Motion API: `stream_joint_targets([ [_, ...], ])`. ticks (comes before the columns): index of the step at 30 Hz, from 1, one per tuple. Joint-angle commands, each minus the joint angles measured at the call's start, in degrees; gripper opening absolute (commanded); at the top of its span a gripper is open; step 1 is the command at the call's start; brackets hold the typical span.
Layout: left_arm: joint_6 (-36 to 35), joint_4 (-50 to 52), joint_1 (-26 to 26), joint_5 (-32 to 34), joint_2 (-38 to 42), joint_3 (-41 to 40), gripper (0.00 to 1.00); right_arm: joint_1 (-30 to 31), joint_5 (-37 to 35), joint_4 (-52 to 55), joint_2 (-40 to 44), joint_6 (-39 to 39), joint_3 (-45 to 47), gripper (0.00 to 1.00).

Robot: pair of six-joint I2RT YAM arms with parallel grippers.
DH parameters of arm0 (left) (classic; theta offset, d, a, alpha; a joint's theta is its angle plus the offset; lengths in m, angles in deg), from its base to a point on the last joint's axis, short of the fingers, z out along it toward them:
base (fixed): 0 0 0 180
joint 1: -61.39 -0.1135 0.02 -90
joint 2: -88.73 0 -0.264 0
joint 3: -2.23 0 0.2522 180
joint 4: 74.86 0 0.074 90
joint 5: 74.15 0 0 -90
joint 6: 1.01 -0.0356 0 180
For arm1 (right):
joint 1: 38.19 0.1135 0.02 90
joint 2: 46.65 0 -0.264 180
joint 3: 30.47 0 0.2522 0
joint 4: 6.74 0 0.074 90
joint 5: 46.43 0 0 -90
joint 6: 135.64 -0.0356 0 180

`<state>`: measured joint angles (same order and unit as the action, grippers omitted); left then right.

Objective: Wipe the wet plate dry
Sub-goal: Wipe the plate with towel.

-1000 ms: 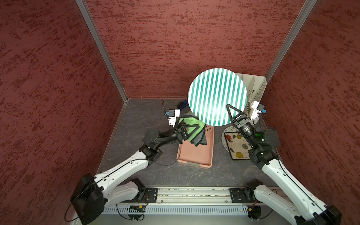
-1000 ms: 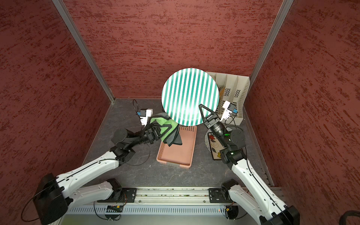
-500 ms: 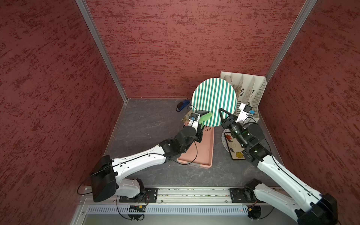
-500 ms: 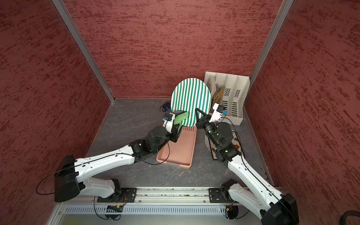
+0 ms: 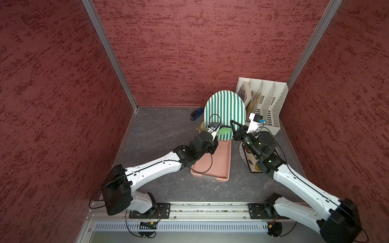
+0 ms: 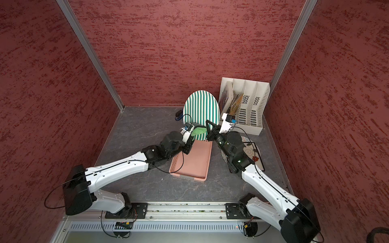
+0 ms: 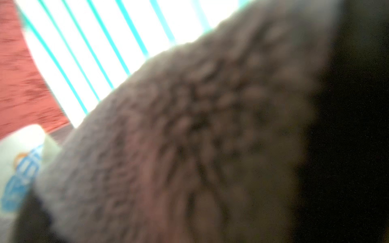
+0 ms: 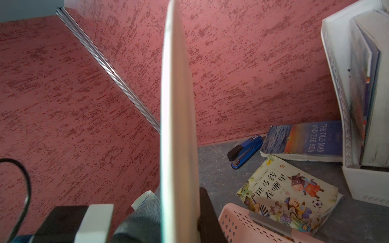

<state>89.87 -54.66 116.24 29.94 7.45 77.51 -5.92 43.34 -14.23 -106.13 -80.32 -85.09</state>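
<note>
As the right tool (image 5: pixel 232 123) pinches it, the plate (image 5: pixel 225 106) stands upright, stripes vertical

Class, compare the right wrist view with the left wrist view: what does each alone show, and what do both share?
Right wrist only: a blue stapler, two books lying flat, a white file rack and a pink tray corner. Left wrist only: the green stripes of the plate, behind a blurred cloth filling most of the picture. Both: the plate and the red wall.
</note>
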Motion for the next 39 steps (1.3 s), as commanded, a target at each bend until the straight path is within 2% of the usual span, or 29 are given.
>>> stream_joint_targets([
  [1, -3.58, -4.04, 3.88, -10.63, -2.37, 3.55, 0.0, 4.64, 9.11, -1.5, 2.71, -7.84, -4.63, 0.0],
  [3, -6.99, 0.61, 5.43, -1.27, -2.1, 4.4, 0.0, 4.64, 0.68, 6.23, 6.45, -4.83, -5.86, 0.0],
  [5, -7.46, 0.14, 5.36, -0.01, 1.09, 2.29, 0.0, 4.64, -2.92, 9.99, 9.15, -0.3, -6.82, 0.0],
  [6, -6.83, -1.21, 4.93, -1.79, 2.66, 1.14, 0.0, 4.64, -0.79, 9.61, 9.69, 1.14, -7.08, 0.0],
  [8, -4.58, -3.03, 3.14, -6.51, 5.19, 0.13, 0.0, 4.64, 7.93, 4.52, 8.83, 1.86, -6.7, 0.0],
  [11, -1.05, -6.38, 0.52, -14.63, 4.87, 1.22, 0.0, 5.1, 20.63, -5.65, 3.88, -3.19, -5.81, 0.0],
  [15, 4.24, -9.06, -1.53, -23.58, 1.33, 2.6, 0.0, 5.21, 22.92, -15.86, -0.14, -11.13, -3.0, 0.0],
  [18, 8.41, -9.75, -3.78, -21.56, 0.89, 0.87, 0.0, 5.26, 23.23, -17.72, 0.44, -14.02, -2.2, 0.0],
  [23, 16.44, -8.01, -16.03, -15.74, 1.68, -2.29, 0.0, 5.37, 26.4, -17.79, 4.26, -14.45, -0.04, 0.0],
  [26, 16.17, -8.36, -20.97, -18.63, 2.25, -1.69, 0.0, 6.9, 31.6, -16.84, 4.03, -12.55, 1.74, 0.0],
  [29, 14.59, -7.02, -23.17, -23.36, 2.18, 1.31, 0.0, 9.24, 36.53, -20.46, 2.75, -11.91, 4.97, 0.0],
  [30, 13.23, -6.56, -23.3, -26.96, 1.84, 2.52, 0.0, 9.59, 37.18, -22.07, 2.37, -12.57, 5.82, 0.0],
  [32, 10.68, -6.99, -22.28, -39.81, 0.76, 4.28, 0.0, 9.61, 34.59, -23.13, 2.77, -14.21, 7.13, 0.0],
  [34, 9.58, -9.03, -19.67, -49.7, 0.0, 4.27, 0.0, 9.37, 28.35, -18.53, 4.36, -13.34, 6.15, 0.0],
  [35, 8.9, -9.02, -17.61, -52.39, -0.3, 4.17, 0.0, 8.87, 25.12, -16.9, 5.23, -13.07, 5.44, 0.0],
  [37, 6.31, -7.17, -13.77, -52.53, -0.68, 3.67, 0.0, 6.54, 23.31, -19.87, 5.92, -15.63, 4.98, 0.0],
  [39, 4.83, -5.26, -11.05, -48.84, -0.82, 1.97, 0.0, 2.53, 25.25, -24.26, 6.17, -19.82, 3.74, 0.0],
])
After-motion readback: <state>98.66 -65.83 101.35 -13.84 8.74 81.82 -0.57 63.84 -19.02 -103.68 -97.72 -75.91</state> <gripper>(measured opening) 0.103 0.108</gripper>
